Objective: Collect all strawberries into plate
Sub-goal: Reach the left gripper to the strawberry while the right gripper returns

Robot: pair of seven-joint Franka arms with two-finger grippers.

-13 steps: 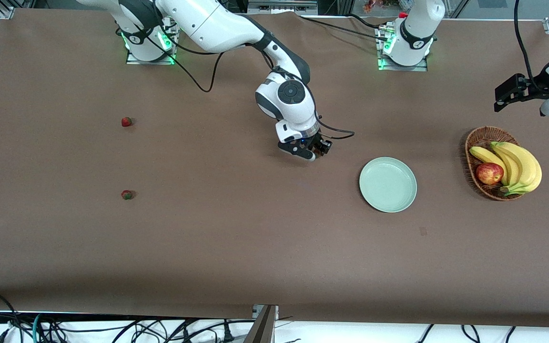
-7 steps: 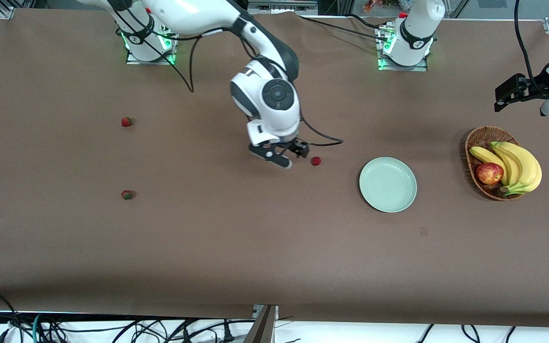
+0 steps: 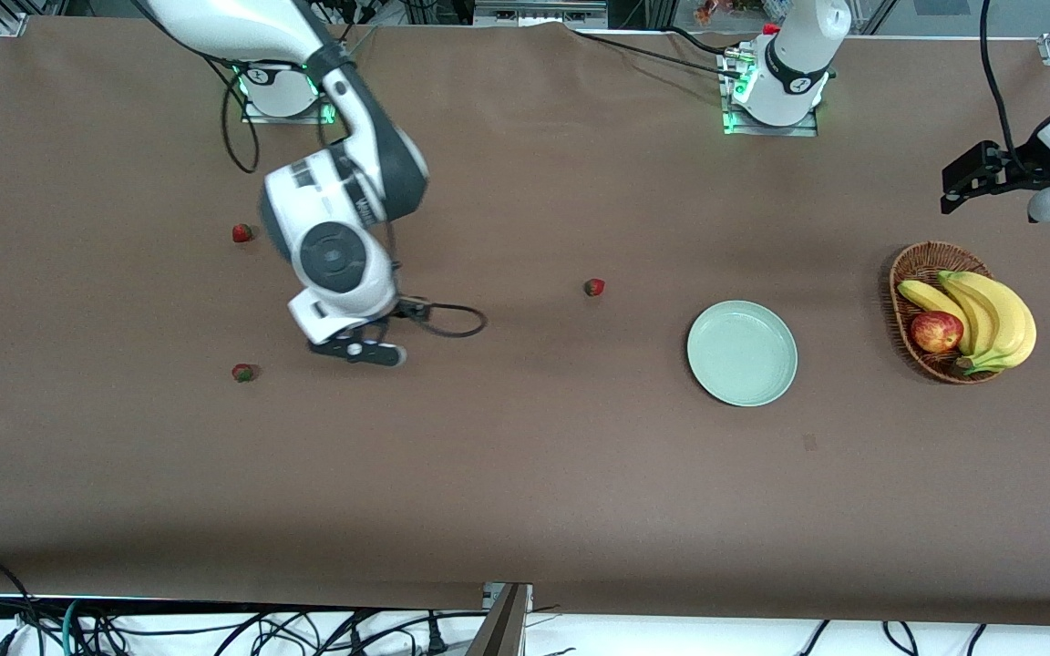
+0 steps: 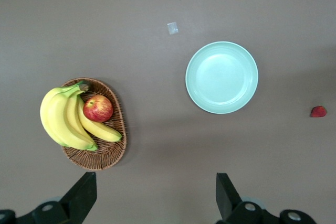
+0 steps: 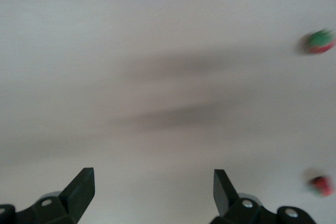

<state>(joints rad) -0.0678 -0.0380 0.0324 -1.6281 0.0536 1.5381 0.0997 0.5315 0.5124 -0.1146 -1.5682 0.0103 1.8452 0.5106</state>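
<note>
Right gripper (image 3: 359,351), fingers spread and holding nothing, moves fast well above bare table toward the right arm's end, still some way from one strawberry (image 3: 242,372) lying a little nearer the front camera; probably lining up for that berry. A second strawberry (image 3: 241,233) sits farther from the camera, close by the arm's wrist housing. A third strawberry (image 3: 593,287) lies mid-table, near the plate (image 3: 742,353) but apart from it, not in it. Plate holds nothing, so the task looks barely begun. Wicker basket (image 3: 910,264) with bananas (image 3: 990,314) and an apple (image 3: 936,331) stands toward the left arm's end, beside the plate. Left gripper (image 3: 976,173) waits high above the table near the basket. Left wrist view: left gripper (image 4: 155,195) wide apart and empty, looking straight down on plate (image 4: 222,77), basket (image 4: 113,148), apple (image 4: 98,108), bananas (image 4: 60,121), and the mid-table strawberry (image 4: 318,111) at the frame's edge; a good standby spot for watching the drop zone. Right wrist view: right gripper (image 5: 152,190) parted over plain table, two strawberries in sight, one with green top showing (image 5: 318,42), another (image 5: 321,184) smeared; neither lies between the fingers.
</note>
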